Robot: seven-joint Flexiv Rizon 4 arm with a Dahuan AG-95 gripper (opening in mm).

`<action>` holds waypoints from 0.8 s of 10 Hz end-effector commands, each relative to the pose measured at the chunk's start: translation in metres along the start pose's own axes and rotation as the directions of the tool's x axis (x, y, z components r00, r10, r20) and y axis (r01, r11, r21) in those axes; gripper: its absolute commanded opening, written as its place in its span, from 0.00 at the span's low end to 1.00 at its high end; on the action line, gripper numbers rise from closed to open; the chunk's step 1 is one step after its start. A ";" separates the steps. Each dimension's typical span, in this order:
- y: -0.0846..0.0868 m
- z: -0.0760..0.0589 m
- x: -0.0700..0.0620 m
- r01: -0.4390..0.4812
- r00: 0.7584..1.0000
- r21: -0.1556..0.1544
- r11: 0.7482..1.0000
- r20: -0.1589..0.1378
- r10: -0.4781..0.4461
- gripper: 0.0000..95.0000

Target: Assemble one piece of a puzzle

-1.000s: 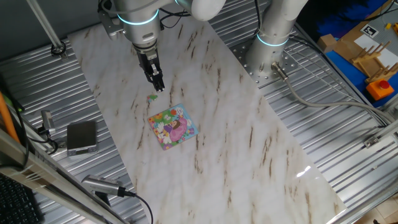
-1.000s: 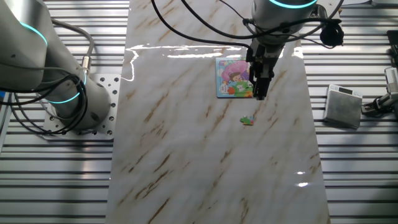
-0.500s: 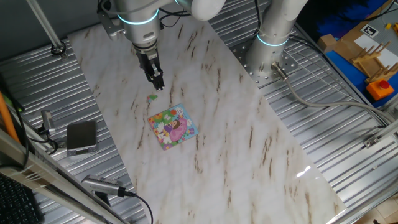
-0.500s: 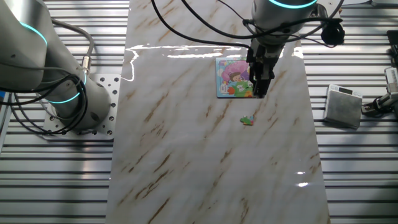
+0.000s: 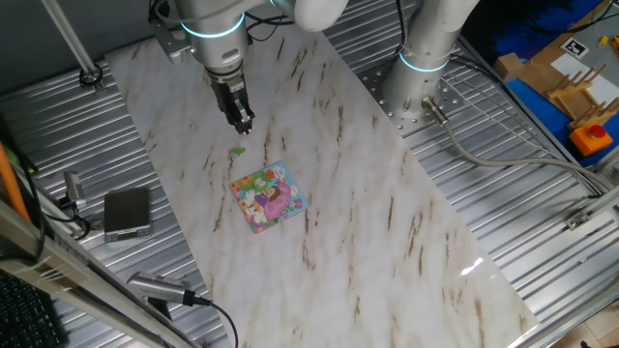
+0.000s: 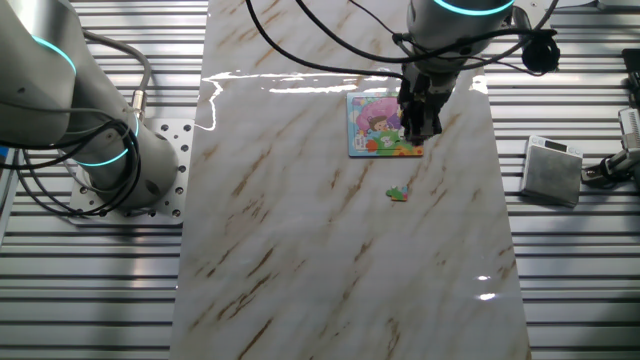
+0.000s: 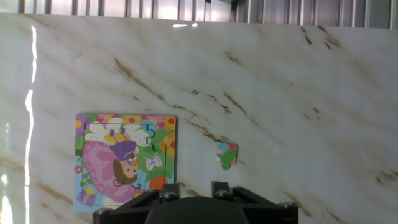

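Approach step: my gripper point(image 5: 246, 126) hangs above the bench point(image 5: 368, 213), jaws partly open & empty. Green piece point(image 5: 237, 151) lies loose beside the puzzle point(image 5: 270, 197), not touching. Next I'd need to open wider, drop over it.

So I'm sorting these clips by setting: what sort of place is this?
Probably a robotics lab bench: a marble-patterned table on ribbed metal decking, a second robot arm bolted beside it, and a claw hovering above a small puzzle.
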State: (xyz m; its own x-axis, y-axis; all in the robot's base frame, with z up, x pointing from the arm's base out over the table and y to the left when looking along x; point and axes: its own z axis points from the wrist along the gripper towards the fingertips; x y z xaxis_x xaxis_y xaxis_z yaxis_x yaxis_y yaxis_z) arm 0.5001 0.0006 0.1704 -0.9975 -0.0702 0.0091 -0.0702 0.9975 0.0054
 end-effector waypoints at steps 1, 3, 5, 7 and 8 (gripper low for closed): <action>0.000 0.000 0.000 0.037 0.999 -0.002 0.999 0.001 -0.037 0.00; 0.000 0.000 0.000 0.063 0.998 -0.007 0.998 -0.001 -0.063 0.00; 0.000 0.000 0.000 0.047 0.999 -0.010 0.999 -0.004 -0.047 0.00; 0.000 0.000 0.000 0.017 1.000 -0.020 1.000 -0.020 -0.017 0.00; 0.000 0.000 0.000 0.014 0.999 -0.049 0.999 -0.034 -0.016 0.00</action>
State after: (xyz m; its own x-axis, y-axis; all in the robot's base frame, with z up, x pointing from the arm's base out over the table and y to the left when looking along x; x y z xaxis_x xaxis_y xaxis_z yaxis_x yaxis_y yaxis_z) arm 0.4998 0.0002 0.1695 -0.9963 -0.0777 0.0366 -0.0763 0.9963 0.0390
